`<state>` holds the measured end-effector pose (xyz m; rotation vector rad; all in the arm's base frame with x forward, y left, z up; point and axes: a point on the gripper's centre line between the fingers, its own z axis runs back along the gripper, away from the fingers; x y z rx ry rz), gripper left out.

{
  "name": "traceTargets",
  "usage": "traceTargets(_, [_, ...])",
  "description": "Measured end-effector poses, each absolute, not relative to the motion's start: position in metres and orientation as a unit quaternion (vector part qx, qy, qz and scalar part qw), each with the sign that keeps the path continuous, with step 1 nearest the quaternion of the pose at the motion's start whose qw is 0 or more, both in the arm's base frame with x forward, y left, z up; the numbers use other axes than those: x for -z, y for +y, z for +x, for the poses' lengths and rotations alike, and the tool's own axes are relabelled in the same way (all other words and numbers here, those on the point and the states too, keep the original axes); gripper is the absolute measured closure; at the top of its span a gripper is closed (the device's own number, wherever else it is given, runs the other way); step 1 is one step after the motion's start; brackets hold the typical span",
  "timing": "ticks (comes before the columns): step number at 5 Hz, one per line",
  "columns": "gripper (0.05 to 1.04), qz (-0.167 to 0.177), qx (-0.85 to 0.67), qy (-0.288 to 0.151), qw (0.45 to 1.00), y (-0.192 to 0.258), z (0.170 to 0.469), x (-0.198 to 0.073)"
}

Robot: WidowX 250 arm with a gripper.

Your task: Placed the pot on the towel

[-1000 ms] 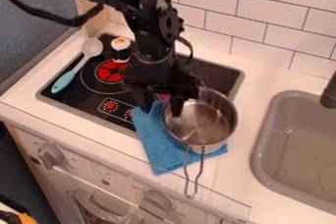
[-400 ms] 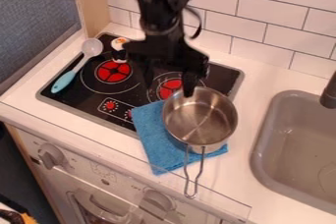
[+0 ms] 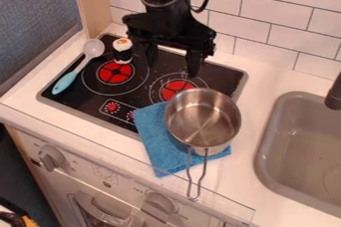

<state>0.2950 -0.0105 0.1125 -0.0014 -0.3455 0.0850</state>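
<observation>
Over the back part of the stove hangs my gripper (image 3: 172,67), open, its two fingers apart with nothing between them. In front of it and a little to its right, a steel pot (image 3: 203,120) stands upright on the blue towel (image 3: 158,144), overlapping the towel's right part. The pot's wire handle points toward the counter's front edge. Towel shows to the left of the pot and in front of it, and its back corner reaches onto the stove's front right area.
The black stove (image 3: 73,100) holds a blue-handled spoon (image 3: 72,75) at its left and a small black-and-white object (image 3: 122,51) near its back left. A grey sink (image 3: 265,144) lies to the right, with a dark faucet (image 3: 334,93) beside it. Tiled wall stands behind.
My gripper has risen away from the pot's back rim and moved back over the stove. Pot and towel have stayed in place.
</observation>
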Motion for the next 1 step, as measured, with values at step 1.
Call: traceTargets(1, [0.083, -0.001, -0.042, -0.173, 0.984, -0.0105, 0.2952, -0.1126])
